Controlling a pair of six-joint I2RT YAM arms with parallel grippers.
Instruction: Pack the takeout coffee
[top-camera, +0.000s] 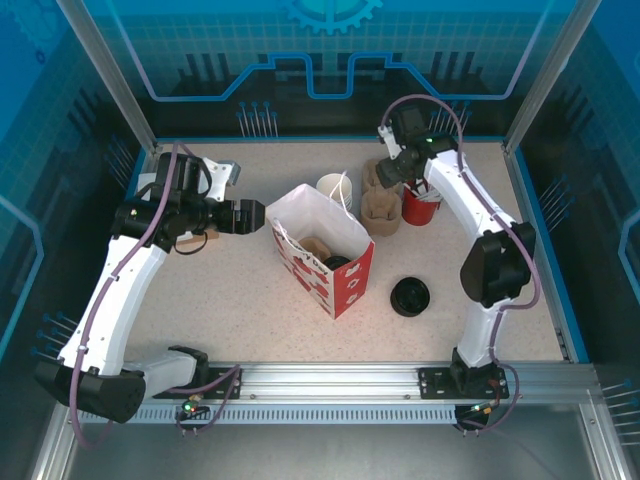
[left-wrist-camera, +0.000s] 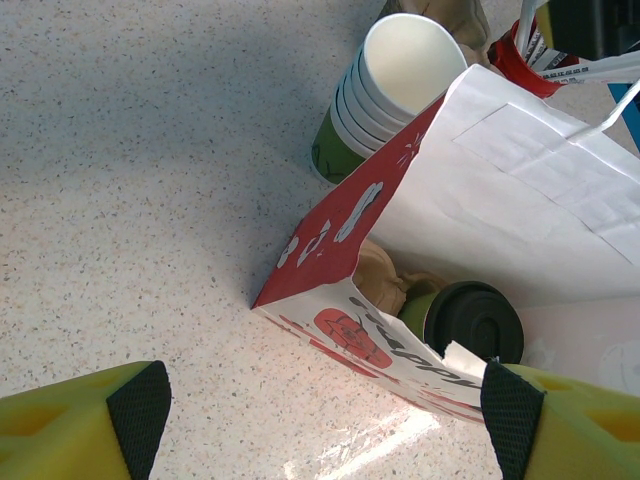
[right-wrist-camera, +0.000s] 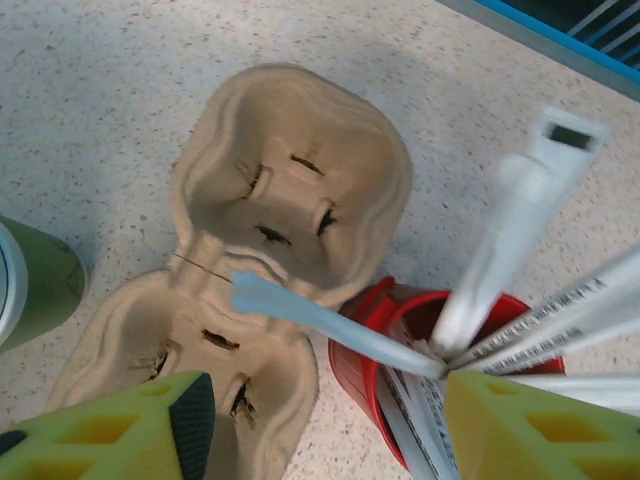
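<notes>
Left gripper (top-camera: 256, 215) hangs just beside the left edge of the paper bag (top-camera: 350, 285), and the left wrist view shows the same gripper (left-wrist-camera: 320, 430) with its jaws spread wide and nothing between them but bare table (top-camera: 230, 300) and part of the bag; the bag's lower red corner lies close to one yellow finger (left-wrist-camera: 560, 425). Right gripper (top-camera: 397, 170) sits at the far side of the table above the red cup (top-camera: 420, 207). In the right wrist view this gripper (right-wrist-camera: 330, 430) has its jaws well apart, straddling the red cup's rim (right-wrist-camera: 370, 370), which is stuffed with wrapped straws (right-wrist-camera: 500, 270); no straw appears pinched, so it is released. The takeout coffee (top-camera: 337, 262) is inside the bag, its black lid toward the bag's mouth and its green wall just visible behind the lid (left-wrist-camera: 470, 320). A brown pulp insert (left-wrist-camera: 385, 280) lies in the bag, touching the cup. A stack of lidless cups (top-camera: 335, 188) stands just behind the bag. Pulp cup carriers (right-wrist-camera: 290, 190) lie flat between that stack and the red cup. A loose stack of black lids (top-camera: 410, 297) rests on the table to the right of the bag, apart from it.
</notes>
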